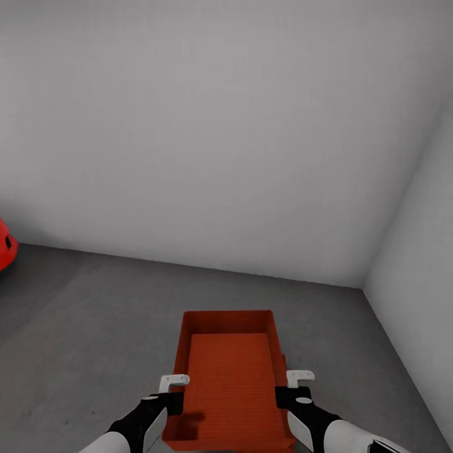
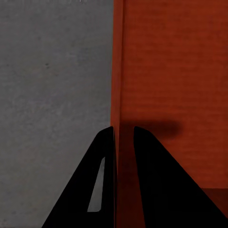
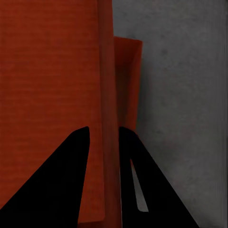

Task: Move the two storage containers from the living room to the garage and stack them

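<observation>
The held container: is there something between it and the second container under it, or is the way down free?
Nothing visible lies between them. The held container, gripped on both side walls by the left end effector and right end effector, hangs directly over the lower container on the grey floor.

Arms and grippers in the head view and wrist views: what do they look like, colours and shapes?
Both forearms are glossy white shells with black wrist sections. The left gripper and right gripper carry small white bracket-like tips with dark dots. In the wrist views the fingers are black tapering wedges, each outer one with a pale grey slot. No cables show.
</observation>
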{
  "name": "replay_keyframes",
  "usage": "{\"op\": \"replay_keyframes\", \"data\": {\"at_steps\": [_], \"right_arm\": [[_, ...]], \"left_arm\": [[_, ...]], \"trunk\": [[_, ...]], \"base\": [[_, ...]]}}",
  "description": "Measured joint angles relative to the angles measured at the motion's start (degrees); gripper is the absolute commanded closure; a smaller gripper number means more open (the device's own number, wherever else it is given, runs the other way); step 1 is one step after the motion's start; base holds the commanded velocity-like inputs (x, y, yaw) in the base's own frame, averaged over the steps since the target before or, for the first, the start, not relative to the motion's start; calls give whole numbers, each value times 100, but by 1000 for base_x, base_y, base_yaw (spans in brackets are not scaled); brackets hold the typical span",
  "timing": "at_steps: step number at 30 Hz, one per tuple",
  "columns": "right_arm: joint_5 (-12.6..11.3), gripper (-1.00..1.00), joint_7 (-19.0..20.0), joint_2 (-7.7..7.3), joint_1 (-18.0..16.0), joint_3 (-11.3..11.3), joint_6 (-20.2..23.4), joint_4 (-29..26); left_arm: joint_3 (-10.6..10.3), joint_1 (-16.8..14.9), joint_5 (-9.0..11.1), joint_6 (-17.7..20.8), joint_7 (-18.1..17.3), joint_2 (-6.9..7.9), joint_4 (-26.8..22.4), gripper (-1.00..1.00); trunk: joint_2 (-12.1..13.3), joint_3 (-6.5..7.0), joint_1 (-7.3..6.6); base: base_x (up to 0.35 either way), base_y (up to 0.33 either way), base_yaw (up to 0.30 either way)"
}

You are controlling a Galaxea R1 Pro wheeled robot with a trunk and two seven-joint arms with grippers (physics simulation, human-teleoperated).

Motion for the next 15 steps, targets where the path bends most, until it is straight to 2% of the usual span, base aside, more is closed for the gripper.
{"op": "replay_keyframes", "data": {"at_steps": [15], "right_arm": [[0, 100, 0, 0, 2, -2, -2, 0]], "left_arm": [[-3, 0, -1, 4, 1, 0, -1, 100]], "trunk": [[0, 0, 0]], "base": [[0, 0, -244]]}}
